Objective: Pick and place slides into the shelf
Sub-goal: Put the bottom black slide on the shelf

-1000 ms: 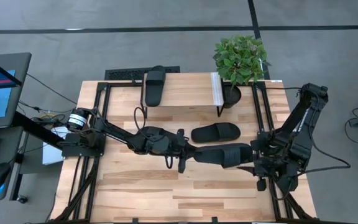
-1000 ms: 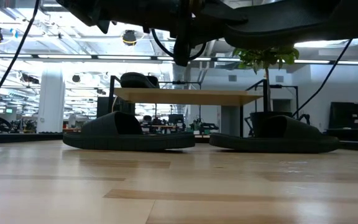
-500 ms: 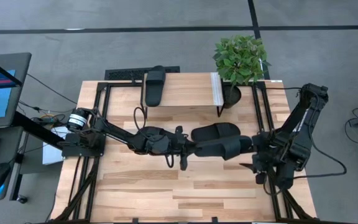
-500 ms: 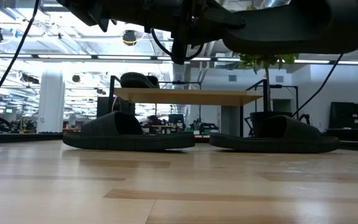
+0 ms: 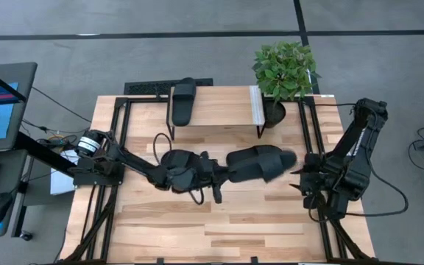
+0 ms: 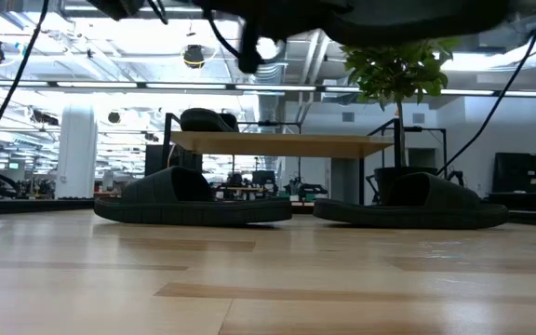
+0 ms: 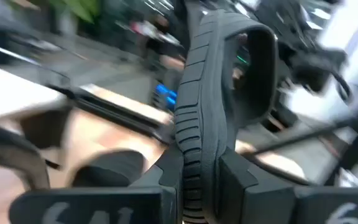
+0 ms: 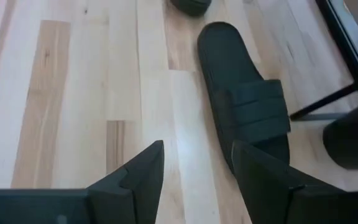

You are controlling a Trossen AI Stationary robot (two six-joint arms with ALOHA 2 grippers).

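Observation:
My left gripper (image 5: 223, 175) is shut on a black slide (image 5: 260, 163) and holds it in the air over the middle of the table; the slide also shows at the top of the low view (image 6: 417, 19). Two more slides (image 6: 194, 200) (image 6: 408, 200) lie flat on their soles on the tabletop. A fourth slide (image 5: 182, 101) lies on the left end of the shelf (image 5: 219, 107). My right gripper (image 5: 300, 182) is open and empty (image 8: 194, 165) to the right of the held slide, above the bare tabletop. My left gripper pinches the sole's end nearest the arm (image 7: 194, 155) between its two fingers, one on the ribbed underside and one on the footbed side. The fingers (image 7: 241, 183) come about level from the table's left, along the slide. The slide is lifted clear and turned on edge, its strap (image 7: 253, 74) beyond the fingers.
A potted plant (image 5: 284, 70) stands at the shelf's right end. The shelf stands on thin black legs (image 8: 334, 99) at the table's far side. Black frame rails run along both table sides. Bare planks lie along the near half of the table (image 5: 219, 228).
My left gripper has risen and gone toward the table's far edge with the slide. The slide now hangs higher, over the slide lying in the table's middle. My right gripper has drawn back a little toward the table's right edge.

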